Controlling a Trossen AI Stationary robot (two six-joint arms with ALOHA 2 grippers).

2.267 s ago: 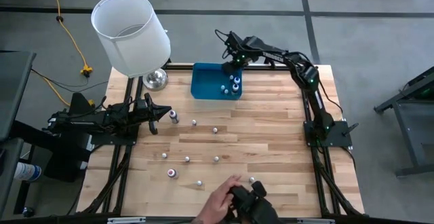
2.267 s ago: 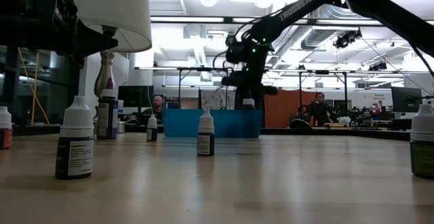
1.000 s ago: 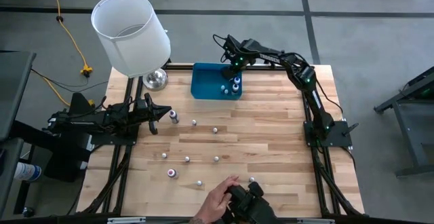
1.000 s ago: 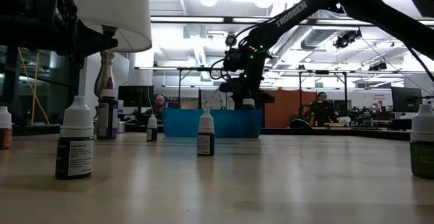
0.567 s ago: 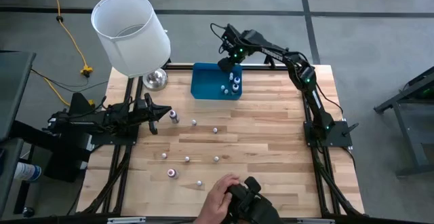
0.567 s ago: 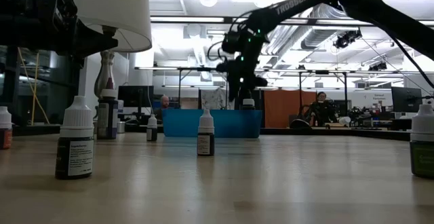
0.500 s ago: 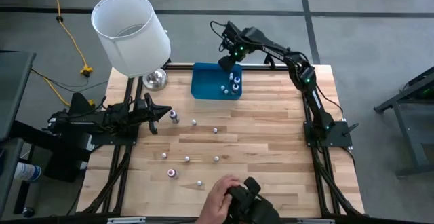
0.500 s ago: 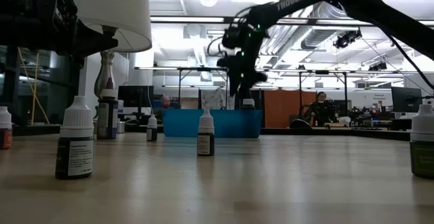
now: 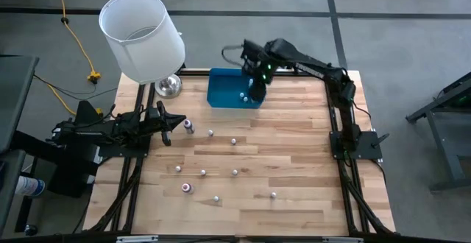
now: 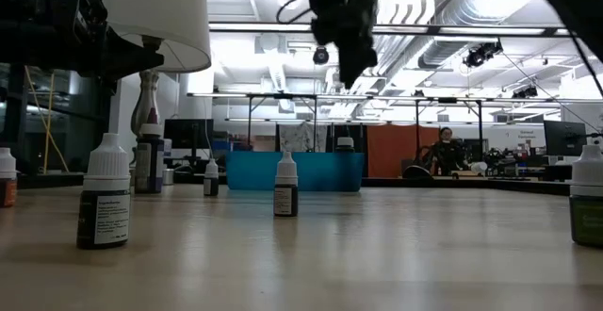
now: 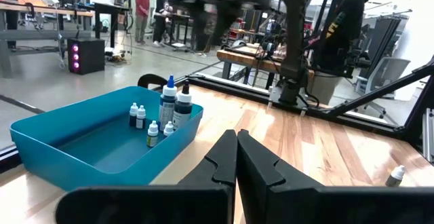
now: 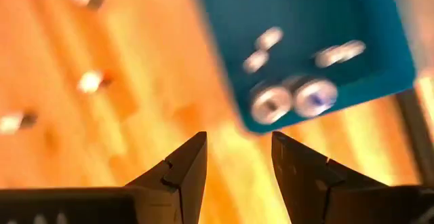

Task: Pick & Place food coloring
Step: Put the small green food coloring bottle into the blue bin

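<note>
While the right arm reaches over the blue tray, the scene reads as follows;

Right pincer [image 9: 255, 88]: hangs above the tray's right end, high off the worktop in the low view [image 10: 347, 55]; fingers spread apart with nothing between them, as its own wrist view shows [image 12: 237, 157]

Blue tray [image 9: 221, 88]: sits at the worktop's far edge, just right of the lamp base [image 9: 168, 86]; it is the landmark for the rest

Food coloring in the tray [image 11: 171, 108]: a small cluster stands at the tray's right end, two taller bottles with several tiny white-capped ones beside them

Food coloring loose on the worktop [image 9: 210, 133]: scattered singly on the near side of the tray, well apart from one another; one dark-bodied bottle [image 9: 188, 127] stands toward the left arm, one reddish one [image 9: 186, 188] farther from the tray

Left pincer [image 9: 174, 124]: waits at the worktop's left edge, near-left of the tray, just beside the dark-bodied bottle; fingers pressed together on nothing [image 11: 237, 157]

Lampshade [image 9: 141, 37]: white, tilted, above the lamp base left of the tray
</note>
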